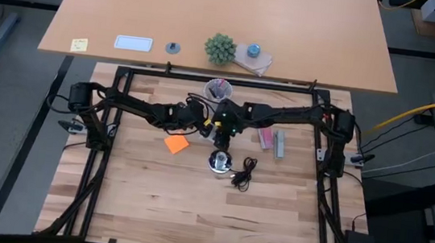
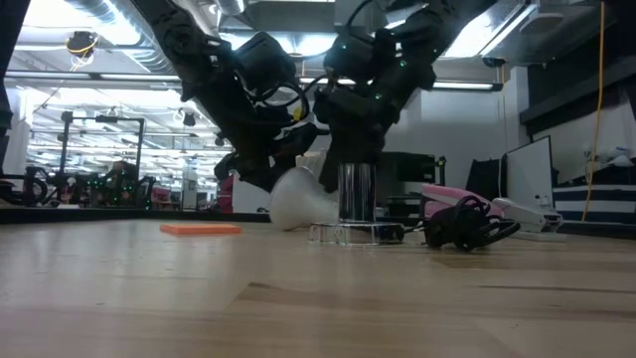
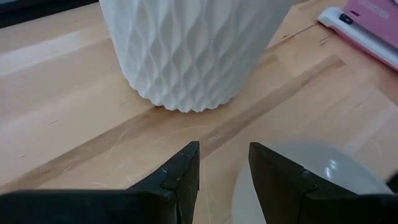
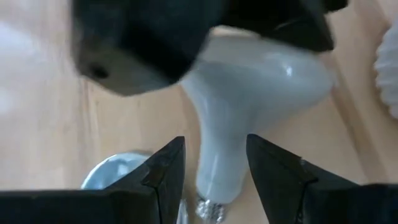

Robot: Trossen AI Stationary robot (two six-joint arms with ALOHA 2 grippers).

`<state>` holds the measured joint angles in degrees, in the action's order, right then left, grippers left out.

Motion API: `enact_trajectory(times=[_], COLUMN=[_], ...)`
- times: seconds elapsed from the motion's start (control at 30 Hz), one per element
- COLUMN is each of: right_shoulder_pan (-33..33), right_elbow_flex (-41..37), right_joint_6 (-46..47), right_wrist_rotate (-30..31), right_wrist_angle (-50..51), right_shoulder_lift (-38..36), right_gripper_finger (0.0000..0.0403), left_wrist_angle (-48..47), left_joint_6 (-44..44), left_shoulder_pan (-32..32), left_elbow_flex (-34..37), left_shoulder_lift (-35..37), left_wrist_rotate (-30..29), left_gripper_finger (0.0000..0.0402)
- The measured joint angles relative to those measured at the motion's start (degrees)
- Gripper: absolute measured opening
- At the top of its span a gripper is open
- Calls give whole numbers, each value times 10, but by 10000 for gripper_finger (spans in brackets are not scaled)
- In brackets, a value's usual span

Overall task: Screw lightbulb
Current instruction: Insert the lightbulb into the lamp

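Observation:
The white lightbulb (image 2: 296, 204) lies tilted just left of the round silvery fitting (image 1: 220, 162). Its wide rounded end is low by the table and its narrow neck points toward the fitting's socket (image 2: 355, 199). My left gripper (image 3: 224, 149) is open over the wide end, with bare table showing between its fingers. My right gripper (image 4: 214, 146) is open, and its fingers stand on either side of the bulb's neck (image 4: 221, 162). The threaded base (image 4: 211, 210) shows beyond them, beside the fitting (image 4: 115, 177). In the high view both arms meet above the bulb and hide it. My left gripper has one finger (image 3: 280, 180) lying over the bulb's wide rounded end (image 3: 336, 180), coming slanting down from the table's left. The finger itself hides the exact spot of contact. Nothing sits between the two fingers. My right gripper straddles the neck; whether a finger touches it I cannot tell.
A white patterned cup (image 3: 186, 50) of pens (image 1: 218, 89) stands just beyond the grippers. The fitting's black cord (image 1: 243, 174) is bundled to its right. An orange note (image 1: 175, 143) lies to the left, and pink and grey items (image 1: 272, 139) lie to the right.

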<state>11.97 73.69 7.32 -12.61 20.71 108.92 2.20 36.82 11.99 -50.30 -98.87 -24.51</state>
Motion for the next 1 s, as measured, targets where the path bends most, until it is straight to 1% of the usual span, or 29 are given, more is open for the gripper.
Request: enact_trajectory(times=[0.13,0.27,0.3,0.47,0.63,1.0], right_shoulder_pan=[-13,-21,-23,-23,-31,-40], right_elbow_flex=[3,3,3,3,3,5], right_joint_6=[64,88,89,90,104,104], right_wrist_rotate=[5,57,61,64,58,60], right_wrist_angle=[12,21,22,21,19,-18], right_shoulder_lift=[0,0,0,2,21,53], right_gripper_finger=[175,175,175,175,175,175], left_wrist_angle=[0,0,0,0,0,-12], left_joint_6=[-1,-9,-12,-17,-19,-30], left_shoulder_pan=[0,0,0,0,0,0], left_elbow_flex=[0,0,0,0,0,2], left_shoulder_lift=[0,0,0,0,0,0], left_wrist_rotate=[0,0,0,0,-1,-3], left_gripper_finger=[131,131,131,131,131,131])
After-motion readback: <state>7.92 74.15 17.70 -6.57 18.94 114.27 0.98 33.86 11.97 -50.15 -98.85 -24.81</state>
